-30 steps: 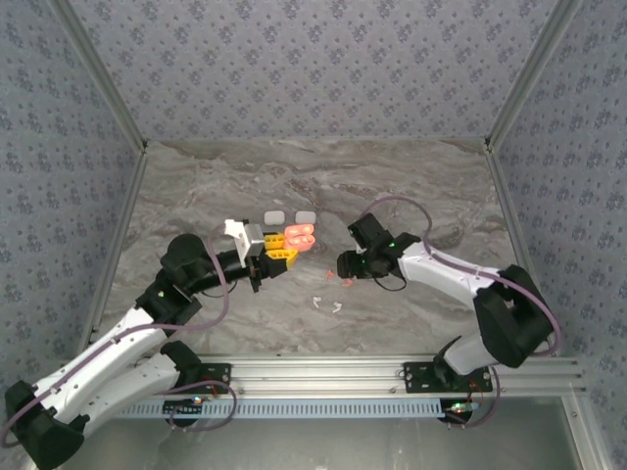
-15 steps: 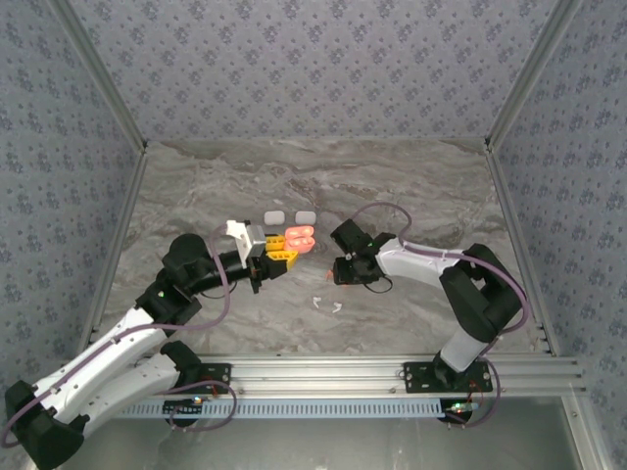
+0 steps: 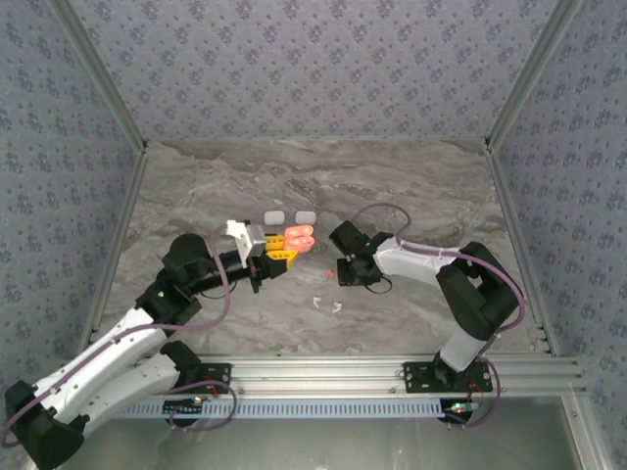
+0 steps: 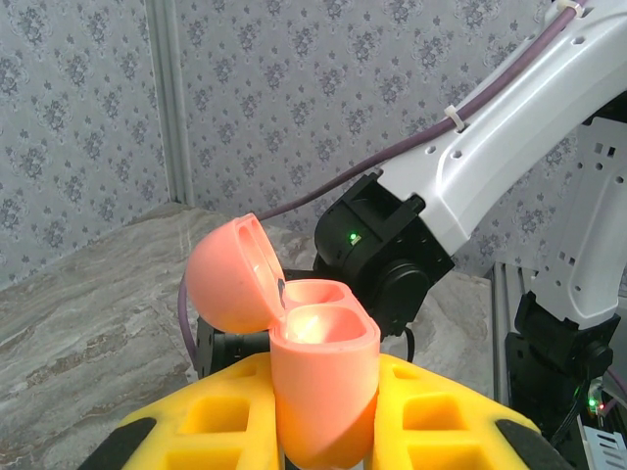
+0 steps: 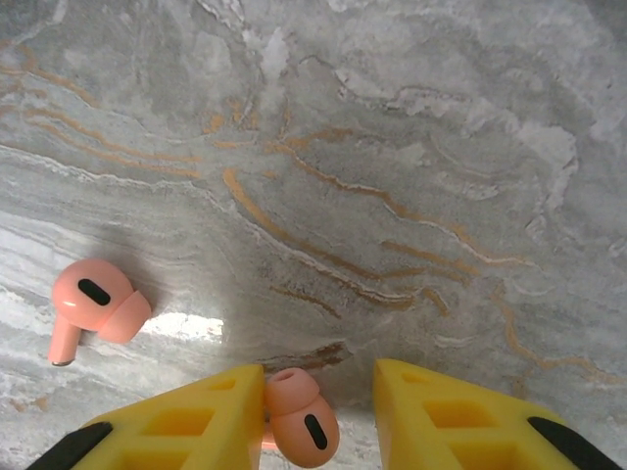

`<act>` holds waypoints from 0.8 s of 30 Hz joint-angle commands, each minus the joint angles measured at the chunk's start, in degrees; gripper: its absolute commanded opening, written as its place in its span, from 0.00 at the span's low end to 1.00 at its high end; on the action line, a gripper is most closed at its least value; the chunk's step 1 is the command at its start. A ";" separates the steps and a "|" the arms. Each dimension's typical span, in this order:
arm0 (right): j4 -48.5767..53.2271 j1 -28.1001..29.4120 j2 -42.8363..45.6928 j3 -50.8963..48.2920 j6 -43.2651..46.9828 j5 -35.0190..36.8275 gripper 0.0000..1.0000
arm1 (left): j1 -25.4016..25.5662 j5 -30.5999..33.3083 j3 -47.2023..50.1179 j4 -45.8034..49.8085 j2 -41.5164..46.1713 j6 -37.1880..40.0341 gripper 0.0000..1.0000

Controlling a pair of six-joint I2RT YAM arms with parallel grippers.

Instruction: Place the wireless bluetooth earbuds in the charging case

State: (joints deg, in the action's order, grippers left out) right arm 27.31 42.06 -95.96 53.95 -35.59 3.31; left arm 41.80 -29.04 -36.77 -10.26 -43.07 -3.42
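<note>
A salmon-pink charging case [image 4: 323, 377] stands upright with its lid [image 4: 227, 274] swung open, and my left gripper [image 4: 321, 421] is shut on its body. In the top view the case [image 3: 300, 238] is left of centre. My right gripper [image 5: 315, 374] is open and low over the table. One pink earbud [image 5: 299, 419] lies between its yellow fingers [image 5: 176, 421], touching the left one, with a gap to the right one. A second pink earbud [image 5: 93, 305] lies on the table to the left. Two white earbuds [image 3: 327, 304] lie in front of the right gripper [image 3: 343, 272].
Two white closed cases [image 3: 274, 217] [image 3: 305, 215] sit just behind the pink case. The marble tabletop [image 3: 421, 186] is bounded by patterned walls on three sides and a metal rail [image 3: 392, 372] at the near edge.
My right arm has swung left and lowered toward the pink earbuds, then nearly stopped. The left arm with the open pink case has stayed still.
</note>
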 commanded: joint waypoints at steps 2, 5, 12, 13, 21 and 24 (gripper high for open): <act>2.64 0.90 -1.03 1.15 -1.59 1.27 0.36 | 0.38 0.42 -1.97 -0.50 0.16 1.19 0.00; 3.33 1.08 -1.18 1.10 -1.58 1.63 0.34 | 0.34 0.47 -2.07 -0.51 -0.01 1.22 0.00; 2.99 1.18 -1.30 1.22 -1.06 1.48 0.29 | 0.39 0.54 -2.16 -0.28 -0.50 1.44 0.00; 2.95 1.26 -1.40 1.24 -1.05 1.35 0.27 | 0.34 0.60 -2.21 -0.21 -0.49 1.34 0.00; 3.16 1.27 0.89 1.15 -0.94 1.94 0.22 | 0.38 0.82 -2.16 0.42 -0.36 1.31 0.00; 3.43 1.44 4.96 1.08 2.47 4.61 0.22 | 0.34 0.90 -1.76 0.26 -0.45 0.93 0.00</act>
State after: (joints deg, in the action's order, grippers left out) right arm 28.71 43.07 -95.29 54.24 -35.14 5.08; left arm 41.80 -28.62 -36.77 -9.65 -43.62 -2.98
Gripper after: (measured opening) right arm 0.223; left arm 0.187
